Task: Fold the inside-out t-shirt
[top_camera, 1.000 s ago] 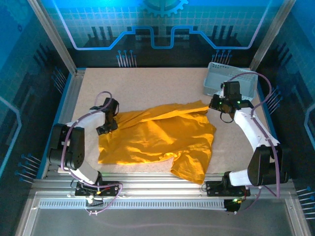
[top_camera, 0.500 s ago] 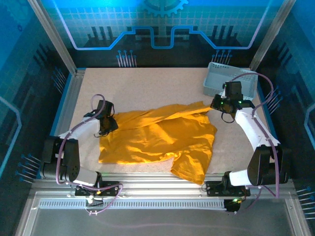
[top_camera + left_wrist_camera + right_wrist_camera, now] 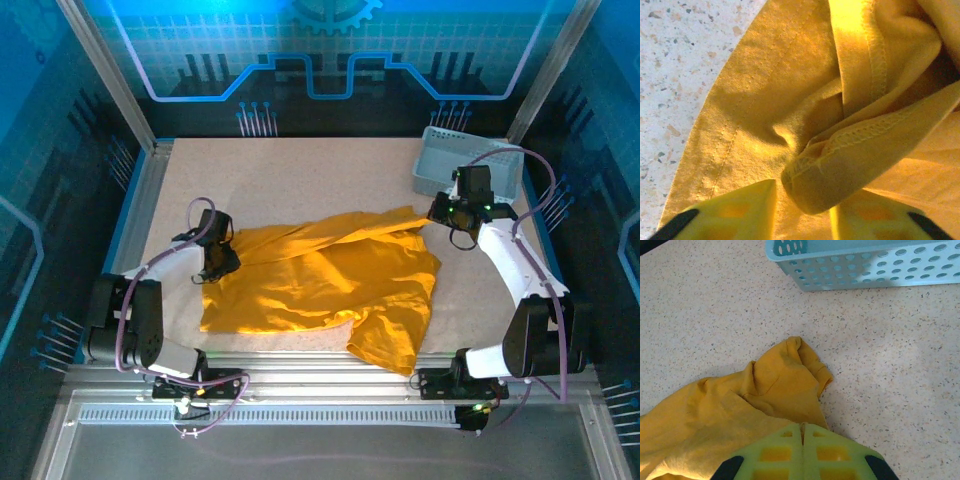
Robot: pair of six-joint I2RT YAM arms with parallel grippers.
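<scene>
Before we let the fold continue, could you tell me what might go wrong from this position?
1. The left gripper straddles a bunched, doubled-over hem of the t-shirt. It may pinch several layers and lift a wad rather than a single edge.
2. The right gripper is shut at the t-shirt's far corner, close to the basket. A pull in that direction could bump the basket.

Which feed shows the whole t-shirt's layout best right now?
Top external: the whole t-shirt lies spread across the table. Left wrist gives a close-up of a bunched, stitched hem; right wrist gives one crumpled corner near the basket.
</scene>
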